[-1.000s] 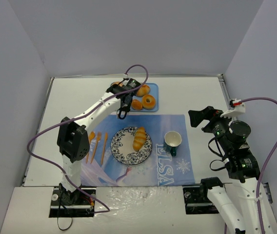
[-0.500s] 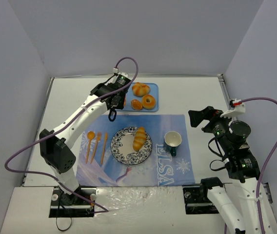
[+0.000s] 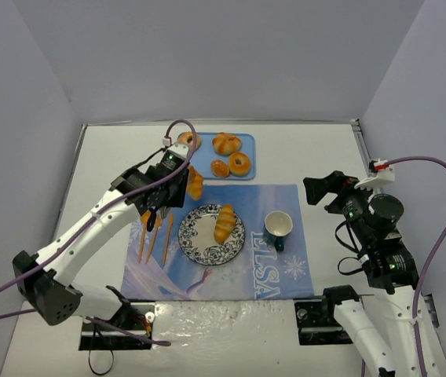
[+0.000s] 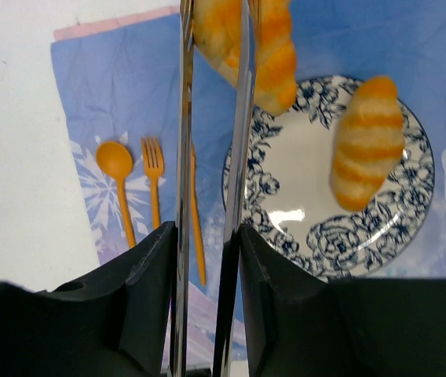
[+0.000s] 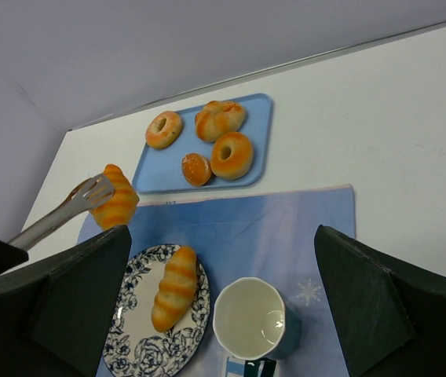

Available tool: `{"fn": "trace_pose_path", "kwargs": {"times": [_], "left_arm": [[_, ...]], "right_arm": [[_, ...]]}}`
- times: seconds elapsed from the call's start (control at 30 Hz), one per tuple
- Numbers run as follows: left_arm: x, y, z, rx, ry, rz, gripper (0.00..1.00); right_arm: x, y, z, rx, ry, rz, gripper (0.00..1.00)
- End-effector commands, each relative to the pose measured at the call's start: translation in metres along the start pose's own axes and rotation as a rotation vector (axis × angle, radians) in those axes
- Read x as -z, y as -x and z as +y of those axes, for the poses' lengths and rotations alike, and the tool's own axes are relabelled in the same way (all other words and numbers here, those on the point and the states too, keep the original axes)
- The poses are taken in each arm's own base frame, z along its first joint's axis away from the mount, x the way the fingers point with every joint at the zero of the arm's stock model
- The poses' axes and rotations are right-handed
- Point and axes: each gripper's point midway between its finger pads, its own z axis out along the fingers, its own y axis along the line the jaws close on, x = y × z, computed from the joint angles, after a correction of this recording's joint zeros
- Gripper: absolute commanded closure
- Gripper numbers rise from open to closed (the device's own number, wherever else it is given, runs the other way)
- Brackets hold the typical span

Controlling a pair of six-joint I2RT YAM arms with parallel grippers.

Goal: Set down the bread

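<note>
Left gripper [image 4: 215,47]: long metal fingers pinched on held roll [image 4: 270,59], at far-left rim of plate [image 4: 290,177]; fingertips and roll's top cut off. Second roll [image 4: 368,141] lies on plate. Right gripper [image 3: 319,191]: fingers wide apart.

Golden-brown ridged bread [image 4: 367,153]; blue-floral plate [image 4: 286,177]; orange cutlery [image 4: 154,184]
</note>
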Motion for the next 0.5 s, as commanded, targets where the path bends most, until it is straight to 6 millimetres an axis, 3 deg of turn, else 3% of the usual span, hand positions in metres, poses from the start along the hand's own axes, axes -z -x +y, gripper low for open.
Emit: {"fn": "trace_pose_path", "kwargs": {"times": [0.0,0.1,0.47], "left_arm": [[0.028,-0.005,-0.022,0.022,-0.106,-0.092,1.00],[0.038,-0.021,-0.026,0.022,-0.137,-0.098,1.00],[0.042,-0.073,-0.044,0.043,-0.174,-0.074,1.00]], "right_arm": [[-0.004,0.027,0.011,0.022,0.028,-0.074,0.00],[-0.004,0.029,0.012,0.024,0.030,-0.076,0.00],[-0.006,0.028,0.012,0.025,0.032,-0.073,0.00]]}}
